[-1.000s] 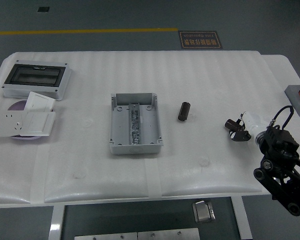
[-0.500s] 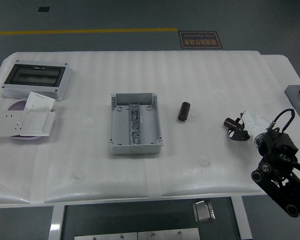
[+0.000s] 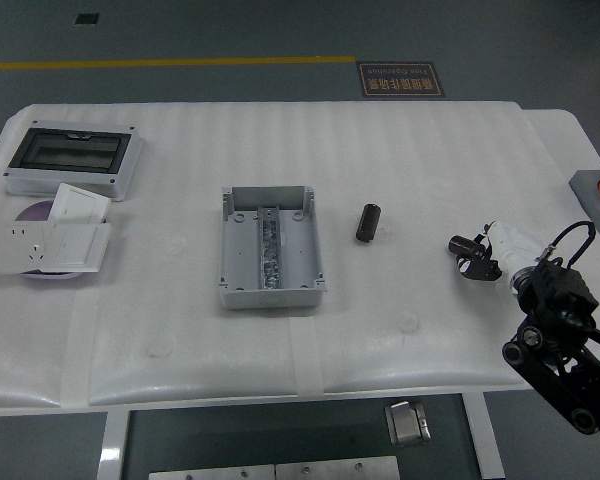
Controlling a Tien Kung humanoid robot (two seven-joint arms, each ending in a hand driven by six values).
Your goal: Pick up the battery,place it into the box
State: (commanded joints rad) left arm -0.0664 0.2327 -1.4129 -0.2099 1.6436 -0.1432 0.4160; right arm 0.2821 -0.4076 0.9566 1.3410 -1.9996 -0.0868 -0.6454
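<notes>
Battery (image 3: 368,222) lies between open box (image 3: 270,248) and right robot hand (image 3: 477,255); nothing between.

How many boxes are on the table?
2. An open grey box sits mid-table, left of the battery. A box with a dark window lid sits at the far left corner.

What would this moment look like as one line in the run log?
battery: on table, right of box | box: open, no battery inside | right hand: right of battery, holding another battery | left arm: not in view
</notes>
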